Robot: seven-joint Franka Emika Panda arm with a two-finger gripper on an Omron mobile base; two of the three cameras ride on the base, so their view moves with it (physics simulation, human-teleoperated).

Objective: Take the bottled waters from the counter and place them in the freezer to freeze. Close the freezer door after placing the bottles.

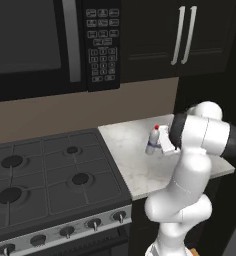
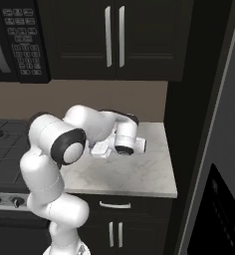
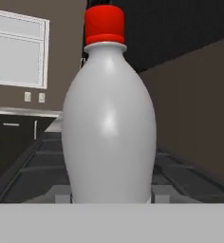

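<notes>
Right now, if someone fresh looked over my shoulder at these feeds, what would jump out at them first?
The white bottle with its red cap looms upright right in front of the hand camera, and the claw is shut on it. From the left base camera it stands on the marble counter, just right of the black gas stovetop, with the big white arm bent over it. The black microwave hangs above the stove.
</notes>
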